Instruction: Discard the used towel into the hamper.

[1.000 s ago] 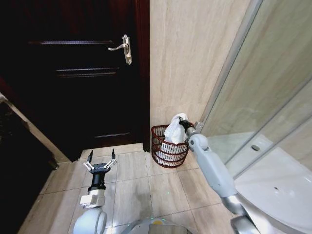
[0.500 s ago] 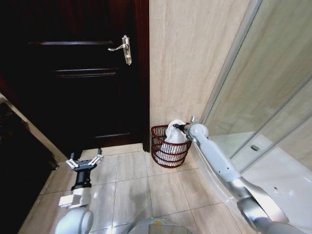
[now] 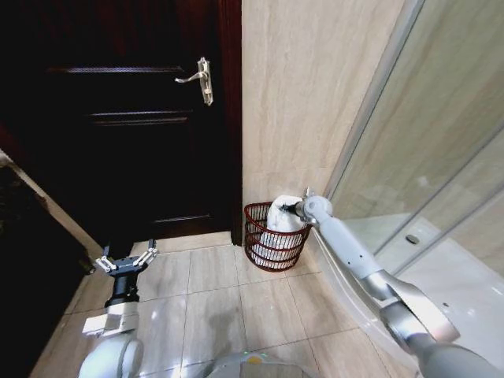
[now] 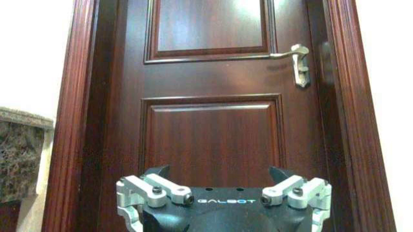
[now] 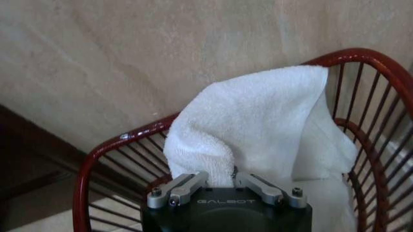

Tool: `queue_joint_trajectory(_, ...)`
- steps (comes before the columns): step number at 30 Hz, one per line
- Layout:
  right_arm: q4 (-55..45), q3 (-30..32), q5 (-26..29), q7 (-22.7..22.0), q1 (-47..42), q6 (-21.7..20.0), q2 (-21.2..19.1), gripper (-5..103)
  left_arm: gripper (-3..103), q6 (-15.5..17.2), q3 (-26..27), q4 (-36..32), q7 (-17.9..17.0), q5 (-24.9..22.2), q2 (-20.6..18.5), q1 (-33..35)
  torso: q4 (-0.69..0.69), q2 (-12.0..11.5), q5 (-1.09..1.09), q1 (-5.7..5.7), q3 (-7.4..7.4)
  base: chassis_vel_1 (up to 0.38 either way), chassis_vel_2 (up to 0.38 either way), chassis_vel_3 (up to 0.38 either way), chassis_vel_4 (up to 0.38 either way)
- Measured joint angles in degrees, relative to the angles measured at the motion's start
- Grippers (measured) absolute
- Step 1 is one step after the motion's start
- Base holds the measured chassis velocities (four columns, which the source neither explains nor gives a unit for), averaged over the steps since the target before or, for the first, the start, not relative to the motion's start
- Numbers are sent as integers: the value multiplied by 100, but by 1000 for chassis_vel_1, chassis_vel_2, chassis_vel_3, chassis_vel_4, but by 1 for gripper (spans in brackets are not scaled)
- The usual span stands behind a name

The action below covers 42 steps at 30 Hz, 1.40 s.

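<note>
The white towel (image 3: 283, 216) stands bunched in the hamper (image 3: 272, 246), a dark red wire basket on the floor against the beige wall. My right gripper (image 3: 291, 209) reaches over the hamper's rim from the right, shut on the towel. In the right wrist view the towel (image 5: 258, 130) rises from between the closed jaws of the right gripper (image 5: 231, 173), inside the hamper's red rim (image 5: 123, 140). My left gripper (image 3: 124, 262) hovers open over the floor tiles at the left, facing the door. In the left wrist view that left gripper (image 4: 219, 174) is empty.
A dark wooden door (image 3: 142, 118) with a metal handle (image 3: 201, 79) stands shut to the left of the hamper. A glass shower screen (image 3: 425, 157) runs along the right. Tiled floor (image 3: 213, 291) lies open between the door and me.
The right gripper has lowered the towel from above the rim down into the hamper. The left arm has swung left and higher, away from the hamper.
</note>
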<state>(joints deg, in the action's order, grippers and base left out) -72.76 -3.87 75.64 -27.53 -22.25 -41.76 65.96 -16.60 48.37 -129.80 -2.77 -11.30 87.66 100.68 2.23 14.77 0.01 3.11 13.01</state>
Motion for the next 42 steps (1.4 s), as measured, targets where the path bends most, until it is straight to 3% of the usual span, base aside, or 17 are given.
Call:
queue_joint_trajectory(13, -594, 79, 392, -353, 80, -18, -315, 4, 100, 75, -114, -113, -39, 139, -1, 26, 1, 7, -1, 3, 5, 0, 0, 0, 0)
queue_joint_trajectory(17, -905, -29, 1182, -701, 271, -18, -708, 4, 100, 163, -129, -152, -71, 161, -71, 9, 0, 10, -2, 3, 5, 0, 0, 0, 0)
queue_joint_trajectory(23, -875, -486, 1663, -806, 379, -18, -1004, 4, 100, 173, -222, -115, -105, 237, -14, 0, 0, 11, -1, 3, 7, 0, 0, 0, 0)
queue_joint_trajectory(30, -856, -725, 1818, -985, 116, -18, -923, 4, 100, 166, -234, -100, -110, 263, 15, -18, 1, 12, -1, 4, 8, 0, 0, 0, 0)
queue_joint_trajectory(33, -741, -675, 1822, -1086, 55, -17, -712, 4, 100, 167, -233, -101, -117, 278, 29, -28, 2, 12, 0, 4, 8, 0, 0, 0, 0)
queue_joint_trajectory(42, -344, -712, 1605, -941, 52, -14, -424, 4, 100, 191, -148, -195, -120, 284, 80, -16, 1, 14, -1, 4, 9, 0, 0, 0, 0)
